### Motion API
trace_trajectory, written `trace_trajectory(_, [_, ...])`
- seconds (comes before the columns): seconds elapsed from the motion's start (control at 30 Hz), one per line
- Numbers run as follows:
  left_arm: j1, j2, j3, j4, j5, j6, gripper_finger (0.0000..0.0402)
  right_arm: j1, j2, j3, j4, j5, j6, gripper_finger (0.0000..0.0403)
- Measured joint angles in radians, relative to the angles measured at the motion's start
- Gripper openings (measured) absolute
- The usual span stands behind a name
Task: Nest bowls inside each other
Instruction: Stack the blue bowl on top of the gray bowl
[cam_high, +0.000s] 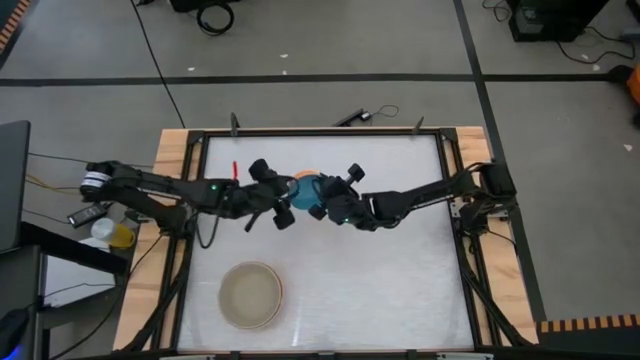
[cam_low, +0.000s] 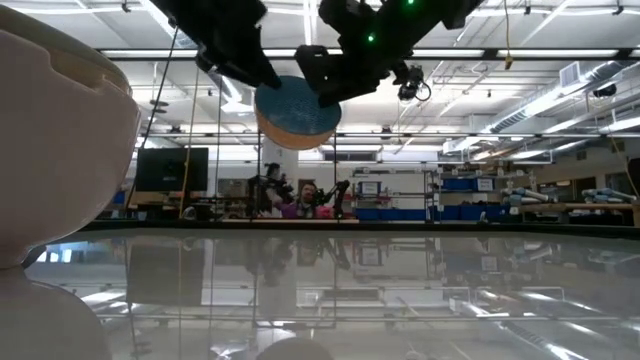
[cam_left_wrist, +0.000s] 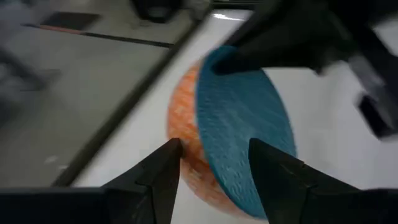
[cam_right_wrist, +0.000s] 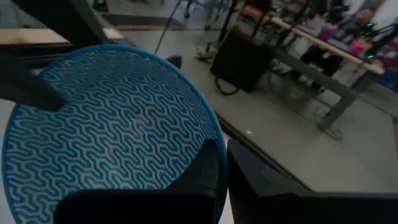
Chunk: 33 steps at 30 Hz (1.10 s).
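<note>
A bright blue bowl (cam_high: 308, 188) lies in a salmon-orange bowl (cam_high: 305, 174). Both are tipped on edge and held up in the air over the far middle of the table; the low view shows the blue bowl (cam_low: 292, 100) above the orange one (cam_low: 297, 132). My left gripper (cam_left_wrist: 214, 155) comes from the left with its fingers on either side of the orange bowl's rim. My right gripper (cam_right_wrist: 222, 163) comes from the right and is shut on the blue bowl. A cream-white bowl (cam_high: 224, 297) rests on its base at the near left, with a grey-beige bowl (cam_high: 250, 297) in it. My left gripper has one finger (cam_left_wrist: 169, 163) against the orange bowl's outer wall (cam_left_wrist: 181, 134). Its other finger (cam_left_wrist: 268, 167) stands on the hollow side, in front of the blue bowl's inside; what that finger presses cannot be told. The bowl is clear of the table, tipped on edge. My right gripper pinches the blue bowl's rim (cam_right_wrist: 211, 134), one finger inside the patterned hollow and one outside. It comes from the table's right, nearly level. The bowl is lifted clear, its opening turned sideways, lying in the orange bowl.
The cream-white bowl (cam_low: 60, 130) fills the low view's left. A small red thing (cam_high: 235, 168) lies at the far left of the table. The table's frame (cam_high: 190, 140) runs round the white top. Bare tabletop (cam_high: 390, 290) lies at the near right.
</note>
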Motion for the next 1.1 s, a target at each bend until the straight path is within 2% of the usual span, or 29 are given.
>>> trace_trajectory(0.1, [0.004,0.032,0.000,-0.017,-0.118,-0.016,0.0186,0.010,0.002,0.003,0.017,0.020,-0.021,0.0017])
trace_trajectory(0.2, [0.012,0.043,0.000,-0.012,-0.150,-0.010,0.0155,0.016,0.002,0.003,0.032,0.020,-0.040,0.0017])
trace_trajectory(0.43, [0.018,0.051,0.000,0.013,-0.198,0.033,0.0021,0.040,0.001,0.006,0.068,0.033,-0.051,0.0039])
trace_trajectory(0.6, [0.016,0.041,0.000,-0.029,-0.198,0.065,0.0012,0.053,-0.006,0.006,0.037,0.000,-0.052,0.0078])
trace_trajectory(0.67, [0.011,0.024,0.003,-0.072,-0.191,0.069,0.0011,0.056,-0.025,0.006,0.000,-0.012,-0.060,0.0107])
trace_trajectory(0.8, [-0.002,-0.049,0.001,-0.240,-0.166,0.047,0.0009,0.051,-0.101,0.004,-0.094,0.042,-0.046,0.0172])
trace_trajectory(0.9, [-0.010,-0.117,0.037,-0.391,-0.043,0.015,0.0009,0.040,-0.156,0.003,-0.165,0.051,-0.016,0.0217])
trace_trajectory(0.97, [-0.025,-0.158,0.062,-0.480,0.138,0.019,0.0009,0.031,-0.188,0.003,-0.207,0.023,0.035,0.0239])
trace_trajectory(1.07, [-0.066,-0.194,0.089,-0.589,0.475,0.033,0.0009,0.008,-0.209,-0.011,-0.215,-0.080,0.101,0.0259])
trace_trajectory(1.1, [-0.091,-0.209,0.090,-0.610,0.553,0.019,0.0009,0.002,-0.208,-0.014,-0.219,-0.109,0.113,0.0262])
